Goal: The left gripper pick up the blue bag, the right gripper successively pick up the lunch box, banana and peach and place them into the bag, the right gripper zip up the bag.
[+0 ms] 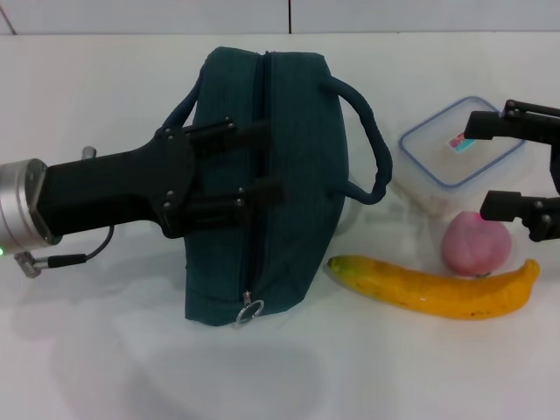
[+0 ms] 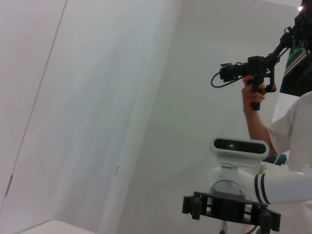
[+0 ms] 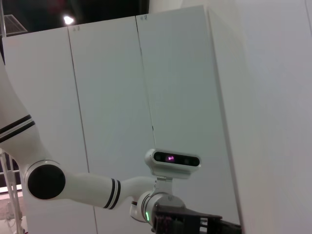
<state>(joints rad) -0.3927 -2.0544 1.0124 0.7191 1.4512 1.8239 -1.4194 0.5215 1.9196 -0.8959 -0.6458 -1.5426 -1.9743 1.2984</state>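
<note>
- Left claw [image 1: 262, 166], black two-finger with long black body on a silver cylindrical wrist, reaching in from the left over the tabletop [image 1: 105, 350]; fingers [image 1: 254, 133] spread apart, hovering above the bag, clamped on nothing.
- Thin black cable with metal plug [image 1: 35, 261] hanging just below that wrist.
- Dark teal-blue fabric bag [image 1: 297, 227] directly under the left claw's fingers, lying on the white tabletop, zipper closed along its middle, between the two fingers; round metal zip pull [image 1: 249, 311] at the near end, beyond the lower finger.
- Bag's dark rolled handle [image 1: 372, 144] arching out past the left claw's fingertips, toward the right claw.
- Small clear plastic rectangular lunch box [image 1: 451, 149] with rounded corners, blue-rimmed lid and red-and-teal sticker, between bag handle and right claw, partly beneath the right claw's upper finger.
- Long curved orange-yellow banana [image 1: 437, 289] with greenish stem end, on the tabletop below the right claw, stem pointing at the bag.
- Small round pink peach [image 1: 475, 243] just beside the right claw's lower finger, touching the banana's upper edge.
- Right claw [image 1: 486, 162], black with slim parallel jaws, entering from the right edge; jaws wide apart, holding nothing, hovering over the lunch box's far side.
- Wrist views: only white walls and cabinet panels, the robot's other wrist camera and white arm, and a person holding a camera rig; neither claw's own fingers to be made out there.
</note>
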